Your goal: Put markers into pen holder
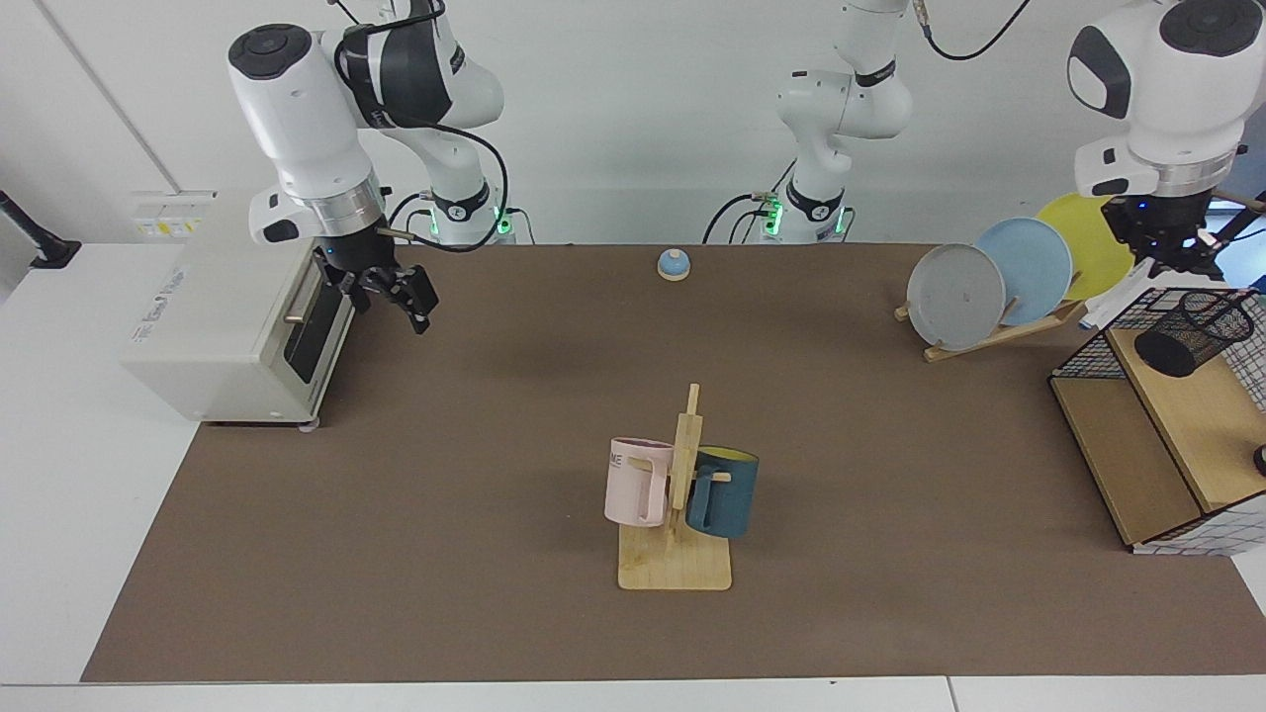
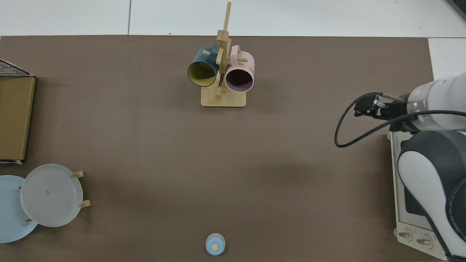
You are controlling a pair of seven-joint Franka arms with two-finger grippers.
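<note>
The slim white marker (image 1: 1110, 297) slants down toward the plate rack, its upper end held in my left gripper (image 1: 1175, 259), which is shut on it at the far right of the facing view. It hangs just beside the back corner of the wire basket. The pen holder (image 1: 1192, 330), a small black mesh cup, leans tilted on the wooden shelf, a little right of and below the marker. My right gripper (image 1: 388, 289) stands open and empty in front of the toaster oven; in the top view it (image 2: 367, 107) shows at the right edge. The top view shows neither marker nor pen holder.
A wire-and-wood shelf basket (image 1: 1098, 341) stands at the right edge. Beside it is a plate rack with three plates (image 1: 957, 295). A mug tree (image 1: 680, 494) with a pink and a blue mug stands mid-table. A toaster oven (image 1: 237, 297) is at the left, and a small blue bell (image 1: 674, 263) at the back.
</note>
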